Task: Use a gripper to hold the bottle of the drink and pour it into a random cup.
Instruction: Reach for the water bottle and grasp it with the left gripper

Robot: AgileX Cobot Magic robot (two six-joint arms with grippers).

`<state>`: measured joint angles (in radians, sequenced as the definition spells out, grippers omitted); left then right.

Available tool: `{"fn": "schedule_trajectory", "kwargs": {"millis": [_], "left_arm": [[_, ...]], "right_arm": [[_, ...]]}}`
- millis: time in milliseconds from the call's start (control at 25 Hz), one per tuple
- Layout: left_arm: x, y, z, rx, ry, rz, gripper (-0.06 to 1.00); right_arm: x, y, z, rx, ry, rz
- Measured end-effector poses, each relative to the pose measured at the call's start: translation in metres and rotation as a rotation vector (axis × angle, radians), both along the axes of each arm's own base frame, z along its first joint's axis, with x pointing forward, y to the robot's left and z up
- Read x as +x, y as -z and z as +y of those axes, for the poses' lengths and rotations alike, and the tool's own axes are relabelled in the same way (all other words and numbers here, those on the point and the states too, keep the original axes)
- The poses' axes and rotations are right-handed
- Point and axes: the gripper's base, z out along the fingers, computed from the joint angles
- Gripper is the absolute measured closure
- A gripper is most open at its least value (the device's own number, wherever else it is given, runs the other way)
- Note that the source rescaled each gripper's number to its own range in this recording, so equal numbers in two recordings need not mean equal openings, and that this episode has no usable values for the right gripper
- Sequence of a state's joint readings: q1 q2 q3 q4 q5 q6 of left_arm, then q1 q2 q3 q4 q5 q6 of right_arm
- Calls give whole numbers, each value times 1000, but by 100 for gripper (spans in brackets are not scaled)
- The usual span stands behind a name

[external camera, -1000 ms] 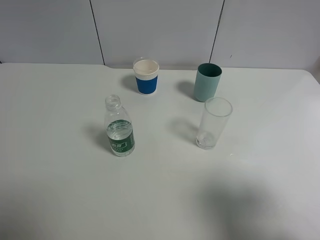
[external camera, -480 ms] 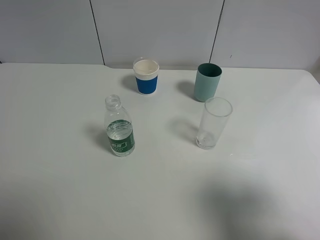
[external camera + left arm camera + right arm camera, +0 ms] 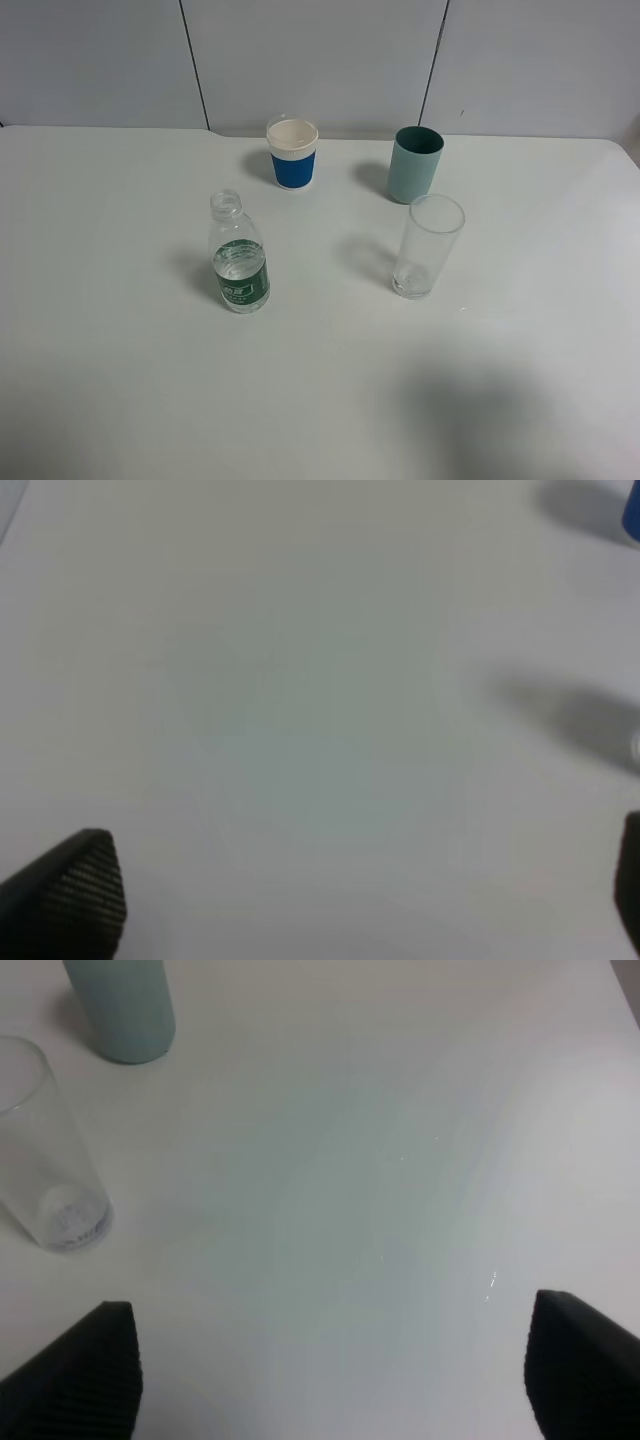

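The bottle (image 3: 238, 262) stands upright and uncapped at the table's left middle, its green label facing the front. The clear drink (image 3: 240, 256) fills its lower part. The cup (image 3: 292, 153), white with a blue band, stands behind it near the back wall. Neither gripper appears in the exterior high view. In the left wrist view my left gripper (image 3: 363, 880) is open over bare table, with nothing between its fingers and a sliver of the cup's blue band (image 3: 633, 510) at the frame's edge. My right gripper (image 3: 335, 1360) is open too, holding nothing.
A teal cup (image 3: 415, 163) stands at the back right, and a tall clear glass (image 3: 428, 246) stands in front of it. Both show in the right wrist view, the teal cup (image 3: 122, 1010) beyond the glass (image 3: 50, 1160). The white table (image 3: 120, 400) ends at the back wall.
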<state>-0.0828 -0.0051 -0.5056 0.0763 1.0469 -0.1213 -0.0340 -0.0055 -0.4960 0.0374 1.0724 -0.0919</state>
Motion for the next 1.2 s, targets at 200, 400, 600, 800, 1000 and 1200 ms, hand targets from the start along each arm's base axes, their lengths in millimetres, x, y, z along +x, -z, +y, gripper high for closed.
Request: {"fn": "schedule_trajectory", "kwargs": {"millis": [200,400,600,800,1000,1200], "left_arm": [[0,0,0,0,0,0,-6],[0,0,0,0,0,0,-6],[0,0,0,0,0,0,-6],[0,0,0,3,-2,-3,-6],[10,-20,0,31,5,-6,-6],[41,-31,-3,165,76,128,-6]], "right_arm": [[0,0,0,0,0,0],[0,0,0,0,0,0],[0,0,0,0,0,0],[0,0,0,0,0,0],[0,0,0,0,0,0],[0,0,0,0,0,0]]}}
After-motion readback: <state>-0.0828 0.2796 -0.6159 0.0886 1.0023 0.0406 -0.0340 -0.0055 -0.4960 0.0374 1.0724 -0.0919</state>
